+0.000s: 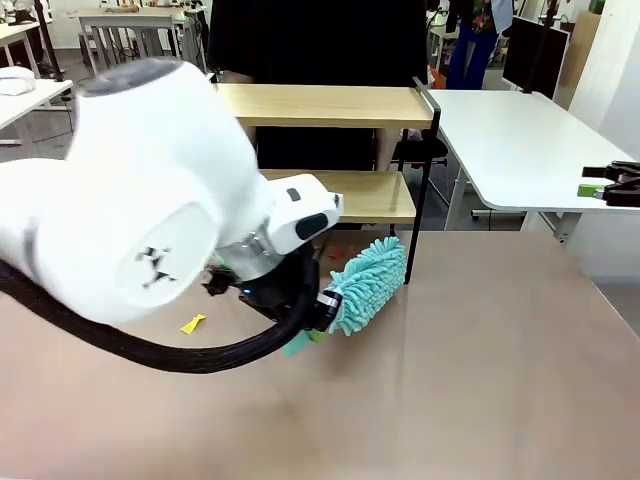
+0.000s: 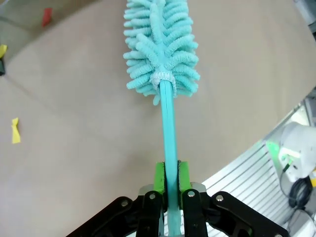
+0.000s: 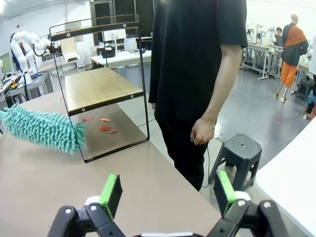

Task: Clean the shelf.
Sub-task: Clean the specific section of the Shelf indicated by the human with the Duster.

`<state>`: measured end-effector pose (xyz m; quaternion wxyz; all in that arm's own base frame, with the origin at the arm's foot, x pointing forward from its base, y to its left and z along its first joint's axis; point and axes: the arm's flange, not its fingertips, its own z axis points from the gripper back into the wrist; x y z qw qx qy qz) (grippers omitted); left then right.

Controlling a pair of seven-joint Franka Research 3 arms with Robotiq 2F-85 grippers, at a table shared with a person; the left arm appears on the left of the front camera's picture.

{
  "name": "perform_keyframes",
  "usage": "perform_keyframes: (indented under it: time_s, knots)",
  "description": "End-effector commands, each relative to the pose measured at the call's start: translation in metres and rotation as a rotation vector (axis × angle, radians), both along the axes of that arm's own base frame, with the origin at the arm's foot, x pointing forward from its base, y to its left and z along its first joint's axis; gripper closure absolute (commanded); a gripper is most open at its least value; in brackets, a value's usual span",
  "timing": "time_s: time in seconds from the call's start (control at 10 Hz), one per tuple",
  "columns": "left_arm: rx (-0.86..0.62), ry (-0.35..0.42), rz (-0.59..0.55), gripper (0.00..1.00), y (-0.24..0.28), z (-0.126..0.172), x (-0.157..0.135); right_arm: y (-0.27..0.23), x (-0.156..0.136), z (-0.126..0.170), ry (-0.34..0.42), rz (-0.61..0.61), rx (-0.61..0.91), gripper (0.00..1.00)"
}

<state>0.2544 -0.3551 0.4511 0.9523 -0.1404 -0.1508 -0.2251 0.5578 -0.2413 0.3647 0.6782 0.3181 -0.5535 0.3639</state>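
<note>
A matte brown tabletop [image 1: 480,380] sits in a bright workshop among white desks [image 1: 510,140], and a person [image 3: 197,59] stands at the far side. The shelf [image 1: 330,105] stands at the table's far edge. Its long axis runs along that edge and its open front faces the robot (red scraps [image 3: 103,127] lie beneath its lower board). The left gripper [image 2: 171,177] is clamped on the handle of a teal duster [image 2: 160,44], whose head lies near the shelf's right front leg. The right gripper [image 3: 168,190] gapes wide, holding nothing.

- The left arm [image 1: 150,200] is covered with white rounded shells; a thick black cable [image 1: 200,355] is attached.
- The left gripper [image 2: 171,170] and the right gripper [image 3: 168,185] are black, with green pads [image 3: 111,193].
- A black short-sleeved shirt [image 3: 197,49] is worn by the person [image 3: 197,98].
</note>
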Motion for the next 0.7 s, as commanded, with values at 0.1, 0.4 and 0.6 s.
perform_keyframes:
  time_s: [0.1, 0.4, 0.6]
  knots:
    - [0.001, -0.086, 0.151, 0.87, -0.034, -0.018, 0.021, 0.002, 0.0, 0.003, -0.004, 0.001, 0.0, 0.0]
    - [-0.025, -0.125, 0.2, 0.87, -0.066, -0.032, 0.034, 0.002, 0.0, 0.003, -0.004, 0.001, 0.0, 0.0]
    - [-0.045, -0.13, 0.25, 0.87, -0.08, -0.043, 0.046, 0.002, 0.0, 0.003, -0.004, 0.001, 0.0, 0.0]
